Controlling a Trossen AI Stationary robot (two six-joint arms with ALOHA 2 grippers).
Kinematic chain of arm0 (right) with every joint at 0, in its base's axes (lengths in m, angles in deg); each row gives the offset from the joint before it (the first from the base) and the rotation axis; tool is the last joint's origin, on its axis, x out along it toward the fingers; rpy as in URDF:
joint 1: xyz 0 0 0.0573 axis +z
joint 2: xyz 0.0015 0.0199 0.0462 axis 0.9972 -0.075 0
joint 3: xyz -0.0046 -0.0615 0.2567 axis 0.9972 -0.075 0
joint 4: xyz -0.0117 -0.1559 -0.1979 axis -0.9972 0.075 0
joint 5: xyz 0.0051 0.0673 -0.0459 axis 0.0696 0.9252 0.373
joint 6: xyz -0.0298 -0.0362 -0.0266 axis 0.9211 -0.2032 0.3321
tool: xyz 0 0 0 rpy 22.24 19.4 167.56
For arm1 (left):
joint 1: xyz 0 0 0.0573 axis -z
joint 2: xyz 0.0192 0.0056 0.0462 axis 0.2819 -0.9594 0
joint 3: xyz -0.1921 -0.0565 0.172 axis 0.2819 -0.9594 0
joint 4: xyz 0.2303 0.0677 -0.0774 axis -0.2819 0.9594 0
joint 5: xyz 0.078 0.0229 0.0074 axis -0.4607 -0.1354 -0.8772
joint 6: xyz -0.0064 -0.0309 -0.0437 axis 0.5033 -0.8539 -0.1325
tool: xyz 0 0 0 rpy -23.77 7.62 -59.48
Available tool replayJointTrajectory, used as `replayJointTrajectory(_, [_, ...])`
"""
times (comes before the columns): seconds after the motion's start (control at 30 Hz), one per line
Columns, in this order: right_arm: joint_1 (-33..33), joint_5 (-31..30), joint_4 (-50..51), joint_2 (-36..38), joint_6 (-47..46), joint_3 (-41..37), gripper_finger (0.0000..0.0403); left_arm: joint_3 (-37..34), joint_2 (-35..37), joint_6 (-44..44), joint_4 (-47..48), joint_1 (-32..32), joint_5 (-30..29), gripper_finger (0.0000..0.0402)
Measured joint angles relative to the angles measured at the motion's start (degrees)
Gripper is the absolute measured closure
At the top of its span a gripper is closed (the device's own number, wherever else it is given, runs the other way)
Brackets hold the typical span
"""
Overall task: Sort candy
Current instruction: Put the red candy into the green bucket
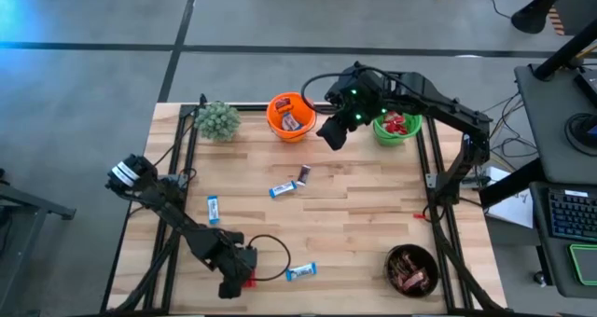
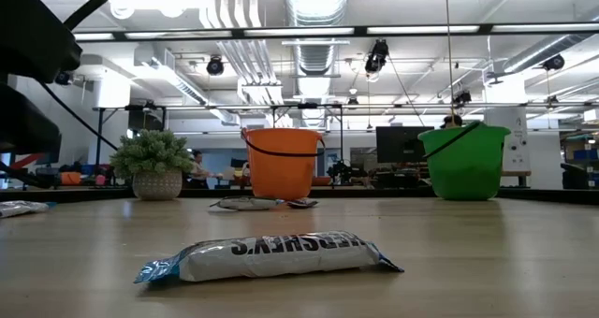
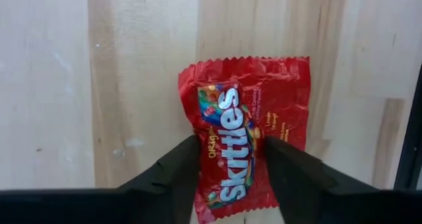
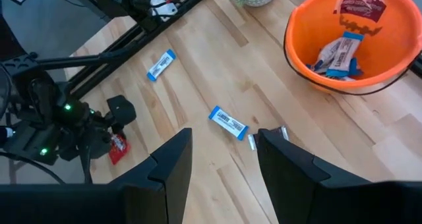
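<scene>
Your left hand point(image 3: 227, 184) is straddling the red Skittles packet point(image 3: 244, 128) flat on the counter point(image 3: 53, 85), fingers not yet pinching; next, close and carry it to the green bucket point(image 1: 396, 128). Right hand point(image 4: 224, 165) waits open.

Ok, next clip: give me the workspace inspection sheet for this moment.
Surface: wooden table, bare planks.
Job's things: red packet between left fingers; blue-and-white bars loose on the table; orange bucket, green bucket, dark bowl each hold candy.
Clutter: small plant.
Grippers: left gripper closing around the packet at the near edge; right gripper open, raised between the buckets.
Cables: black loop by left arm.
Surroundings: open workshop, desks.
</scene>
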Motion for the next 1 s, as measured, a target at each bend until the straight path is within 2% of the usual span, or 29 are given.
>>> replayJointTrajectory(0.2, [0.6,0.0,0.0,0.0,-0.6,0.0,0.0243,-0.5,0.0,0.0,-0.1,-0.1,0.0,0.0336])
replayJointTrajectory(0.37, [0.9,0.0,0.0,0.2,-0.7,0.0,0.0243,-0.6,0.0,1.2,-0.1,-0.1,-0.2,0.039])
replayJointTrajectory(1.0, [0.9,0.0,0.0,0.4,-0.7,0.0,0.0243,1.1,1.6,5.9,-0.1,0.2,0.7,0.0401])
